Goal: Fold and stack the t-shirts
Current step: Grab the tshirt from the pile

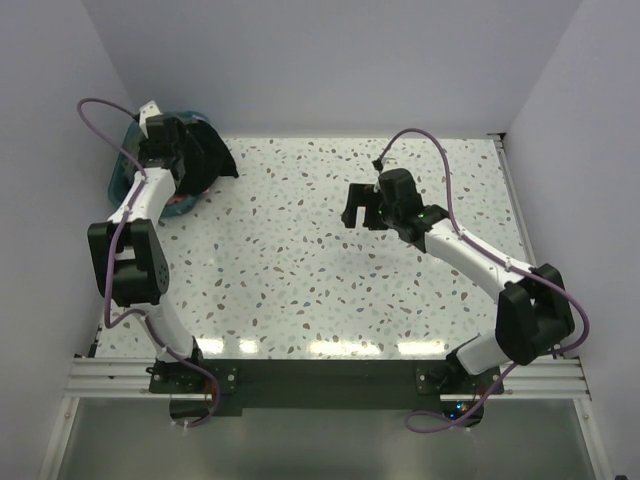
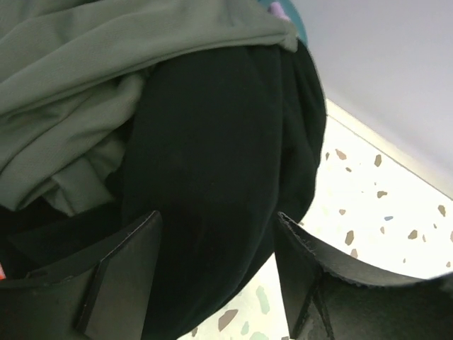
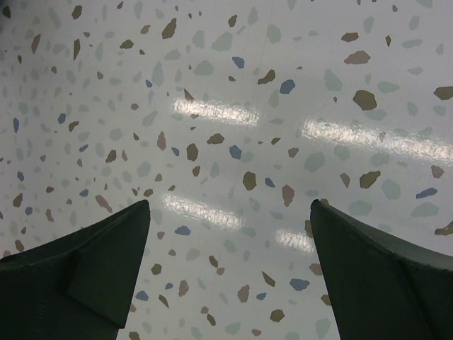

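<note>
My left end effector (image 2: 218, 219) sits released astride the black t-shirt (image 2: 212, 142) at the basket (image 1: 113, 180), my right end effector (image 3: 230, 205) released above the tabletop (image 3: 212, 71); the pick-up seems pending, calling for a clench, then a lift.

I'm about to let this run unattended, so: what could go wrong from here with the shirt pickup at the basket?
1. The left pincer straddles a thick bulge of the black t-shirt; closing here may bunch it rather than catch an edge.
2. The grey t-shirt lies against it, so a pull could drag both out of the basket.
3. The right pincer hovers open over the table, well away, so it likely can't help spread cloth.
</note>
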